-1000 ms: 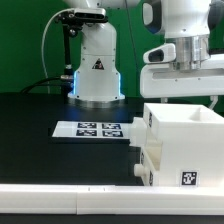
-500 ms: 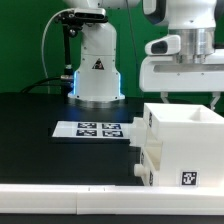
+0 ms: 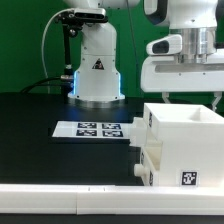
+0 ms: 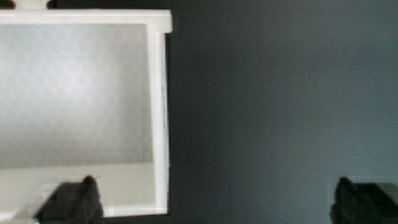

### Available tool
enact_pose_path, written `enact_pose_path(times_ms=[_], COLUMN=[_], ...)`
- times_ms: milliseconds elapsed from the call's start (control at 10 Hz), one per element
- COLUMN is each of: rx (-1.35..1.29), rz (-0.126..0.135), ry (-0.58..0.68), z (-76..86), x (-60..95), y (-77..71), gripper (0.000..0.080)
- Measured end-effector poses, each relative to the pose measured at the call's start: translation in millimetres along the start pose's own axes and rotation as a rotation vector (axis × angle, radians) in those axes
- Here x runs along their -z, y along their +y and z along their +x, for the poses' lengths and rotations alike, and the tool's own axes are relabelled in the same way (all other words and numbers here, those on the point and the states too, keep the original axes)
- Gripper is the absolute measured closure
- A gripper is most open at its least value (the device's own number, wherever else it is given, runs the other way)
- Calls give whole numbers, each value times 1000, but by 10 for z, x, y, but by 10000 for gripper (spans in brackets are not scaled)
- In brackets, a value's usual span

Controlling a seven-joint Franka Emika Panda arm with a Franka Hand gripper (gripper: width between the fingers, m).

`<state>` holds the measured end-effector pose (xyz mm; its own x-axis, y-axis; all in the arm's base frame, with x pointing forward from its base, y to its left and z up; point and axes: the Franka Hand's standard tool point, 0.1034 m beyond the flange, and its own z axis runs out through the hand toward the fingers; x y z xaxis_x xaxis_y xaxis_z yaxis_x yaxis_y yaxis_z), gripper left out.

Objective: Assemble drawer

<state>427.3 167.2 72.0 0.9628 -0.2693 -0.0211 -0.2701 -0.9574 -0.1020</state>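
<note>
Drawer [image 3: 180,145] fills the exterior view's lower right, box open upward, 2 trays at its side. Gripper [image 3: 190,92] hangs above it at upper right, jaws apart, empty. Descending off-centre, a fingertip [image 4: 73,199] could strike the wall and shove the box.

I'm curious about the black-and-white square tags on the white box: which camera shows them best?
The exterior view: a tag shows clearly on the drawer housing's front. The wrist view looks down into the housing's open interior and shows no tags, only a white wall edge.
</note>
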Motion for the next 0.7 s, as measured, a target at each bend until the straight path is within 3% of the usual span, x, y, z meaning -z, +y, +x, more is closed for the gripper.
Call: enact_pose_path(times_ms=[100, 300, 700], rx=[0, -8, 27], rz=[9, -5, -20], ry=[17, -7, -21], z=[-39, -259, -357], x=[-106, -343, -531], y=[27, 31, 27], gripper=[151, 151, 151])
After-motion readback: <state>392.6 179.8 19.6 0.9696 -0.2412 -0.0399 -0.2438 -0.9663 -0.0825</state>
